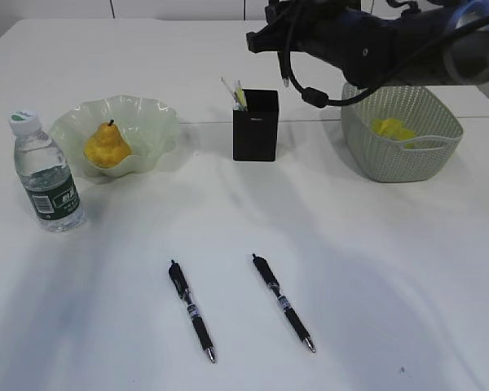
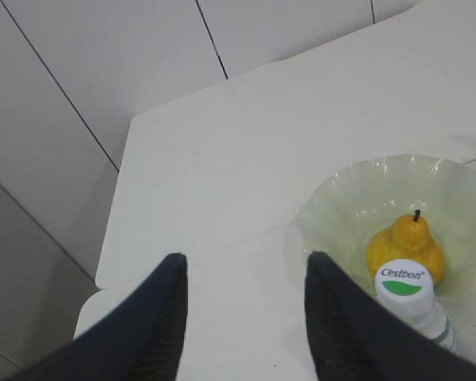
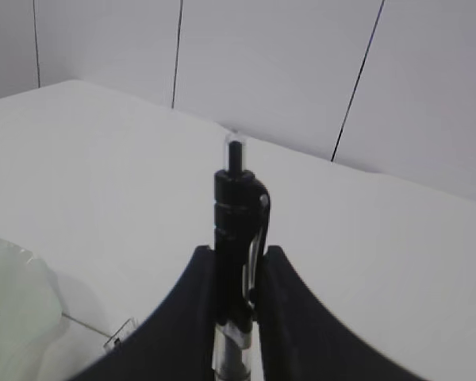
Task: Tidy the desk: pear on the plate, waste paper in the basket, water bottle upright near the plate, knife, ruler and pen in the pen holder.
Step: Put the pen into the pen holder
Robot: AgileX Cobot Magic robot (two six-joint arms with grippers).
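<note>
My right gripper (image 3: 238, 252) is shut on a black pen (image 3: 236, 206), which stands upright between the jaws. In the exterior view this gripper (image 1: 261, 37) hovers above and behind the black pen holder (image 1: 256, 130). A clear ruler (image 1: 228, 90) and a yellow-tipped item (image 1: 241, 96) stick out of the holder. Two more pens (image 1: 191, 311) (image 1: 284, 303) lie on the desk in front. The pear (image 1: 106, 147) sits on the green plate (image 1: 151, 118), with the water bottle (image 1: 47, 175) upright to its left. Yellow waste paper (image 1: 393, 129) lies in the basket (image 1: 391, 163). My left gripper (image 2: 244, 258) is open and empty above the desk, left of the plate (image 2: 341, 198).
The left wrist view shows the bottle cap (image 2: 403, 284) in front of the pear (image 2: 404, 242), and the desk's far left corner. A cable (image 1: 314, 96) loops under the right arm. The plate rim (image 3: 8, 309) and a clear ruler tip (image 3: 120, 333) show low in the right wrist view.
</note>
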